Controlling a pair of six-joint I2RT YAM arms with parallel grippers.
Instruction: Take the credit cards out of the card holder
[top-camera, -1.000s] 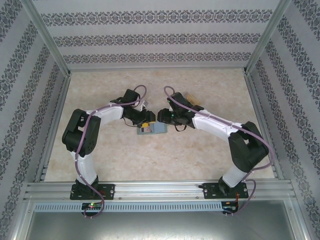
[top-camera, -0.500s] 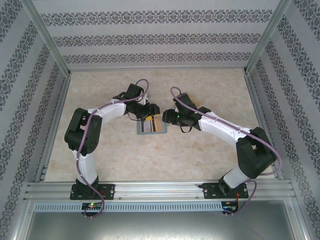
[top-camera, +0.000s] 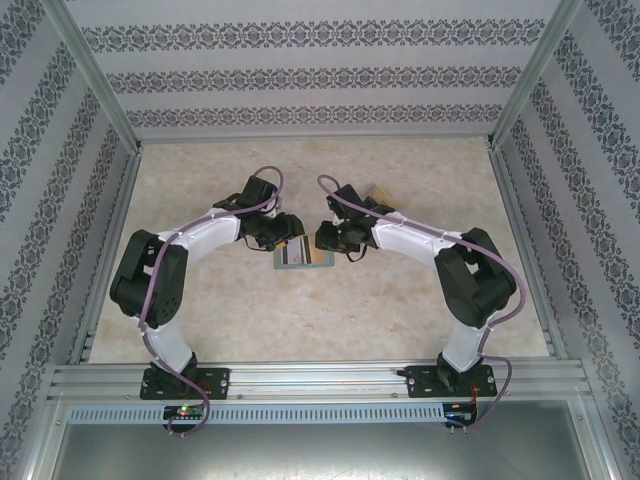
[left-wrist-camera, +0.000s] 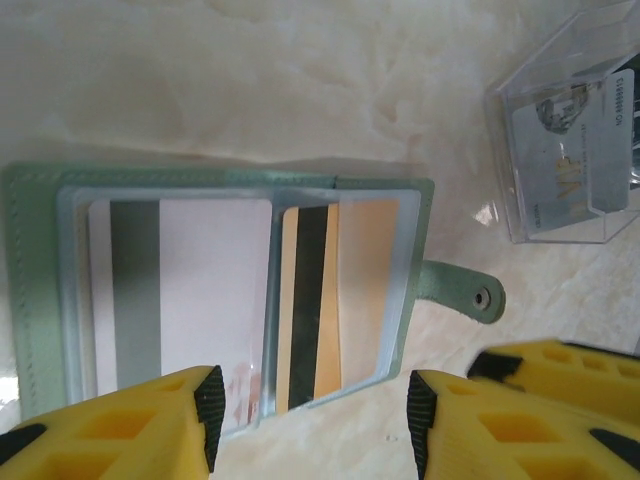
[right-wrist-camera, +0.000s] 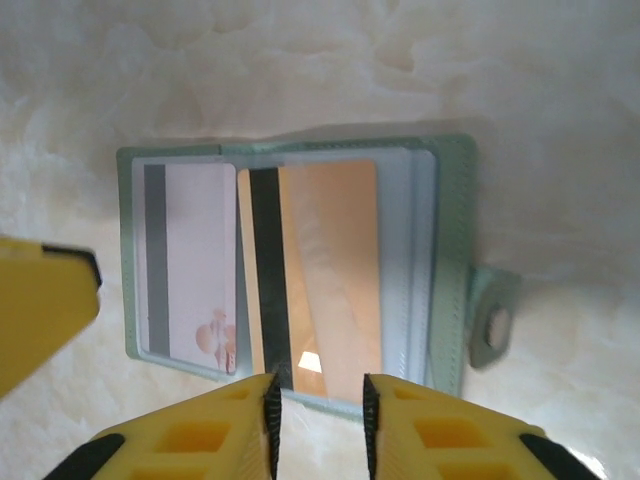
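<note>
From above, the card holder lies open and flat near the middle of the desk. Both arms bend in over it. The left gripper is at its left end and the right gripper at its right end. From this height I cannot tell how wide either gripper stands.

In the left wrist view, the card holder shows two clear pockets side by side. A pinkish card with a grey stripe sits in one, and a tan-orange card with a black stripe in the other. The closure tab sticks out flat on the desk. The left gripper stands wide and holds nothing. The holder's near edge lies in the gap between its yellow fingers. A clear box with cards in it stands apart from the holder.

In the right wrist view, the right gripper is narrow, with a slim gap between its jaws. The end of the tan-orange card lies right at that gap. The fingers are above the card, not touching it. The pinkish card sits in its pocket beside it.
</note>
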